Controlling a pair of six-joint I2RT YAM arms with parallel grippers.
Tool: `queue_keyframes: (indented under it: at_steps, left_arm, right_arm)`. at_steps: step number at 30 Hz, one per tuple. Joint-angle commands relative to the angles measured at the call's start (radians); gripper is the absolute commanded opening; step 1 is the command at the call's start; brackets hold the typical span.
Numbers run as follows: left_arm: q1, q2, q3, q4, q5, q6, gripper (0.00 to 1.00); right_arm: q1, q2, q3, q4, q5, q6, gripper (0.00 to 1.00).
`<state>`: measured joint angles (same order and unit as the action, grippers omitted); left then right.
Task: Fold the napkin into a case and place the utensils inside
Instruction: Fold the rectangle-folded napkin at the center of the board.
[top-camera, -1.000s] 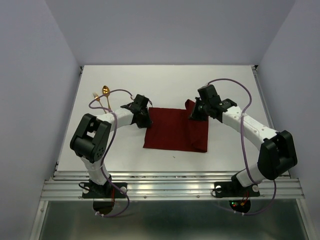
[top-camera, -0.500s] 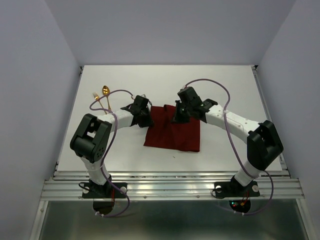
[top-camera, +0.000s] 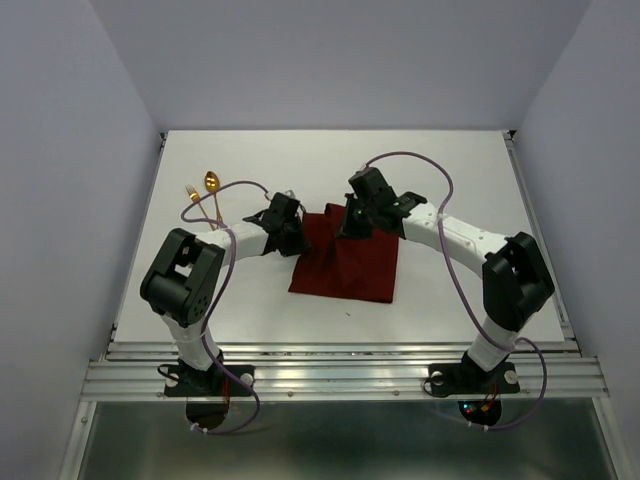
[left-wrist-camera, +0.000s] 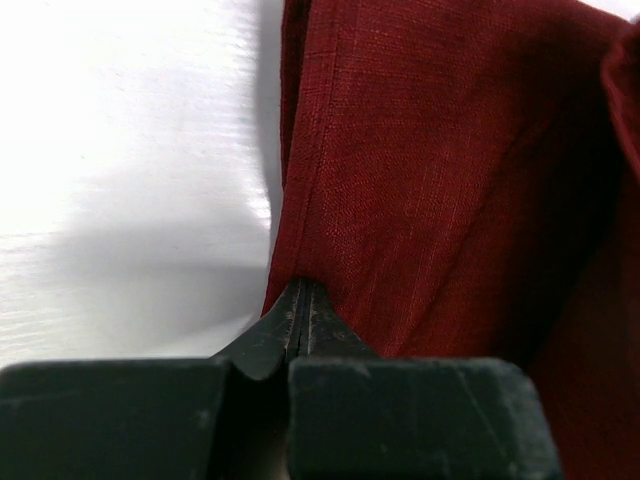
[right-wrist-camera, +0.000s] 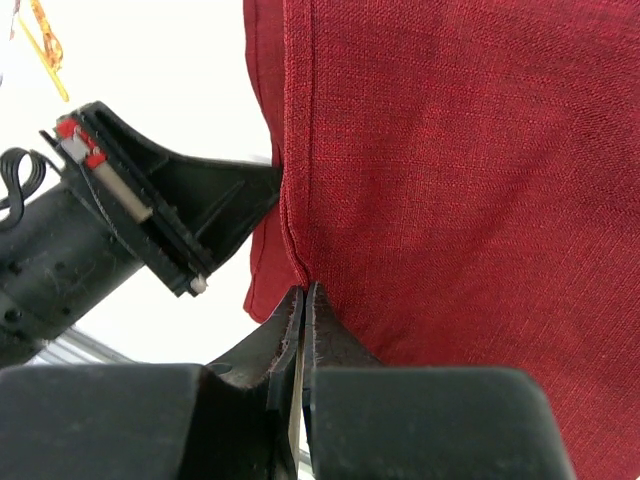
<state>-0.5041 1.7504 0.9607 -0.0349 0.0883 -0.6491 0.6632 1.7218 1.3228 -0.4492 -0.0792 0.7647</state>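
The dark red napkin (top-camera: 345, 265) lies partly folded at the table's middle, its right part doubled over leftward. My left gripper (top-camera: 296, 236) is shut on the napkin's (left-wrist-camera: 430, 170) left edge, about midway along it. My right gripper (top-camera: 345, 226) is shut on the hem of the folded-over layer (right-wrist-camera: 450, 170), held above the napkin's far edge, close to the left gripper (right-wrist-camera: 150, 225). A gold spoon (top-camera: 211, 182) and a gold fork (top-camera: 191, 193) lie side by side at the table's far left, beyond the left arm. No finished case shows.
The white table (top-camera: 450, 170) is walled by pale panels on three sides. A metal rail (top-camera: 340, 375) runs along the near edge. Purple cables loop over both arms.
My right gripper has carried the napkin's right edge leftward over the cloth, narrowing it. It now sits near the left gripper, which has barely moved.
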Motion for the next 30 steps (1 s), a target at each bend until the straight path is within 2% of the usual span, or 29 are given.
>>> queue_keyframes:
  at_steps: [1,10,16,24,30]
  left_arm:
    - [-0.04,-0.009,-0.062,-0.085,0.021,-0.026,0.0]
    - [-0.085,-0.086,-0.089,-0.097,0.015,-0.075,0.0]
    - [-0.082,-0.141,-0.024,-0.207,-0.07,-0.032,0.0]
    - [-0.019,-0.236,-0.076,-0.206,-0.042,0.006,0.0]
    - [0.004,-0.22,-0.106,-0.209,-0.045,0.011,0.0]
  right_arm:
    - [0.019,0.009,0.058,0.04,-0.019,0.008,0.01]
    - [0.038,-0.022,0.073,0.001,-0.036,-0.001,0.01]
    - [0.068,-0.005,0.07,-0.002,-0.039,0.004,0.01]
    - [0.069,-0.018,0.044,-0.005,-0.025,0.007,0.01]
    - [0.069,-0.019,0.038,-0.005,-0.027,0.01,0.01]
